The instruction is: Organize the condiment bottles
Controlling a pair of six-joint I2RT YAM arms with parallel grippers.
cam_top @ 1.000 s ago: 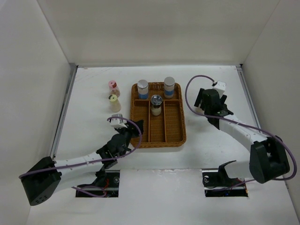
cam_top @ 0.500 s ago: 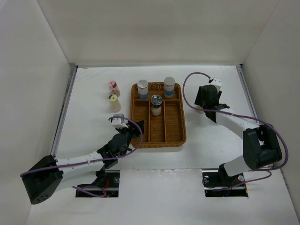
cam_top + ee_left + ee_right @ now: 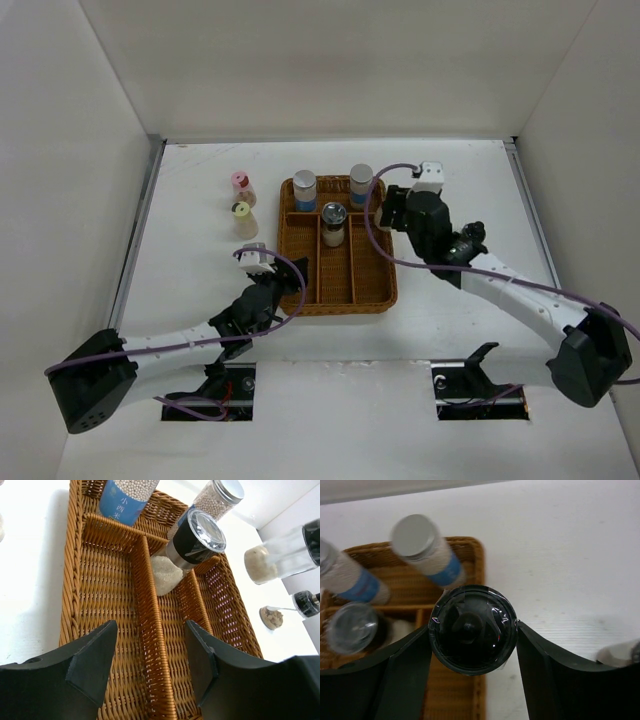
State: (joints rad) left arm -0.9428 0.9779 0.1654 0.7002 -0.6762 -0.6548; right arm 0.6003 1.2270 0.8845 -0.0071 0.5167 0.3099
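Brown wicker fills the left wrist view. The divided tray (image 3: pixel 150 605) lies under the left gripper (image 3: pixel 150 632), whose fingers stand apart over a divider with nothing between them. Just beyond those fingertips a metal-topped bottle (image 3: pixel 192 537) stands in the middle compartment. Farther on stand a blue-labelled bottle (image 3: pixel 122 500) and a second grey-capped bottle (image 3: pixel 220 495). This view shows the right gripper's clear bottle of beige grains (image 3: pixel 275 560) off to the right of the fingers, past the tray rim. A smaller dark-capped bottle (image 3: pixel 292 611) shows near it.

The top view hides part of what the right gripper (image 3: pixel 472 632) carries, since the arm covers it. That view alone shows the pink-capped bottle (image 3: pixel 241 184) and the yellow-capped bottle (image 3: pixel 242 215). Both stand on the table (image 3: pixel 200 270) outside the tray, beyond and to the left of the left fingers.

The right wrist view settles the grip. Both fingers press against the sides of a dark-topped bottle (image 3: pixel 470 615), clamped squarely between them. The bottle sits above the tray's right rim, and a grey-capped bottle stands just beyond the fingertips.
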